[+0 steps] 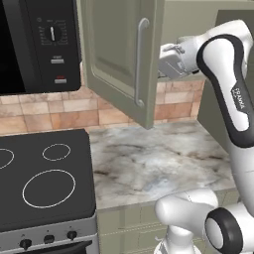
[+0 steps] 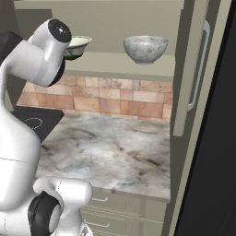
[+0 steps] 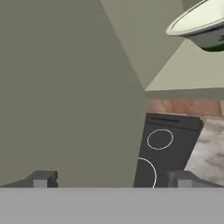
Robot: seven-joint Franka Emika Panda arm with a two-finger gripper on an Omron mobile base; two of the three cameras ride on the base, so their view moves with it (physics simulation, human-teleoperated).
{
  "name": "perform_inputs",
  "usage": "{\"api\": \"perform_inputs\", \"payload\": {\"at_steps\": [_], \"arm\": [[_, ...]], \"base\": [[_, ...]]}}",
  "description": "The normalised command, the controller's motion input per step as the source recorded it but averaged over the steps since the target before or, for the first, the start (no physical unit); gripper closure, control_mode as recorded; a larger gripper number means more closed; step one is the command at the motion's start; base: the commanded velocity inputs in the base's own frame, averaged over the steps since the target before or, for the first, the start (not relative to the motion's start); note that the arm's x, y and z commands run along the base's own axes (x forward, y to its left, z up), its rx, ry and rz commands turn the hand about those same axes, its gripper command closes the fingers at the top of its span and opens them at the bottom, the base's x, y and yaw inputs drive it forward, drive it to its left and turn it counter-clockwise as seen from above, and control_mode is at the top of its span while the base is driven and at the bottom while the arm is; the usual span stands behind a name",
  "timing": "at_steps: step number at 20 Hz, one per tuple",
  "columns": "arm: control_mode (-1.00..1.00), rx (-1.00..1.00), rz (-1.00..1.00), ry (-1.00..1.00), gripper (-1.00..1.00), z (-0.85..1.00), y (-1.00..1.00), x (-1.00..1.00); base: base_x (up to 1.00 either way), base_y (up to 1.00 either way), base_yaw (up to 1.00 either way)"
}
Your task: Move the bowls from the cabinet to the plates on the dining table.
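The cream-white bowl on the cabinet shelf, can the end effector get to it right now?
Probably yes. The cabinet door is swung open, the cream-white bowl sits uncovered at the shelf edge, and the end effector, open and empty, is already beside the shelf.

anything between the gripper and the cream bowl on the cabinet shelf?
Nothing visible. The gripper is open and empty beside the open cabinet door; the cream bowl sits uncovered on the shelf, the grey bowl apart from it.

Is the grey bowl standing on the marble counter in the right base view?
No, the grey bowl stands on the shelf inside the open cabinet, well above the marble counter.
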Motion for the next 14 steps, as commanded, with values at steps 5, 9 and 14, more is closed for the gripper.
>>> {"api": "perform_inputs", "payload": {"at_steps": [5, 9, 14], "arm": [[-1.0, 0.0, 0.07, 0.0, -1.0, -0.13, 0.61, -0.32], [-1.0, 0.0, 0.05, 0.0, -1.0, -0.17, 0.56, -0.18], [-1.0, -0.02, 0.04, 0.0, -1.0, -0.24, 0.56, -0.06]], "base": [[0.0, 0.0, 0.0], [0.0, 0.0, 0.0], [0.0, 0.0, 0.0]]}}
